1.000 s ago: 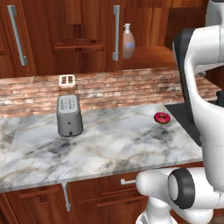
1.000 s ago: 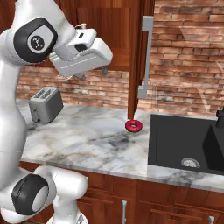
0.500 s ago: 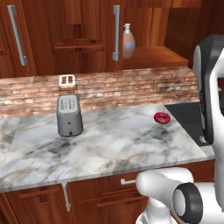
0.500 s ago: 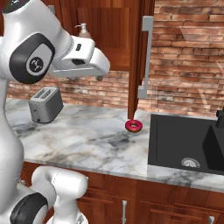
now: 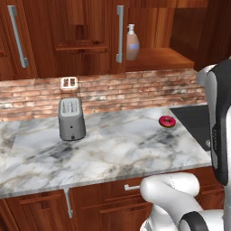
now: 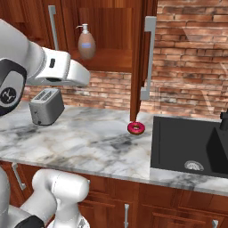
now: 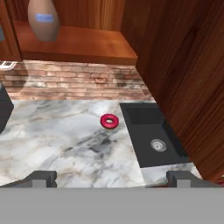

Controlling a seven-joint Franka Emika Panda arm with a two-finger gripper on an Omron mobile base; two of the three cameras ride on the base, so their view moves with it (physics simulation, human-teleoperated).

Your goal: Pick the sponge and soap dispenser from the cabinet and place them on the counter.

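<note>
The tan soap dispenser (image 5: 132,43) (image 6: 86,43) (image 7: 43,19) stands upright on the wooden shelf of the open cabinet (image 5: 158,58) (image 6: 111,58) (image 7: 78,43). The sponge is out of view. In the hand view my gripper (image 7: 111,179) is open, its two dark fingertips (image 7: 43,177) wide apart with nothing between them. It hangs well back from the shelf, above the marble counter (image 5: 117,149) (image 6: 89,142) (image 7: 57,140), with the dispenser far up and to the left.
A grey toaster (image 5: 71,118) (image 6: 46,106) stands at the counter's left. A red doughnut (image 5: 167,121) (image 6: 136,128) (image 7: 109,121) lies beside the black sink (image 6: 187,147) (image 7: 151,131). The swung-out cabinet door (image 6: 144,53) (image 7: 183,65) hangs over the doughnut.
My arm has swung: its hand moved lower and further left in the right base view, where it now reaches in from the upper left. In the left base view the arm shifted right. Objects stayed put.
</note>
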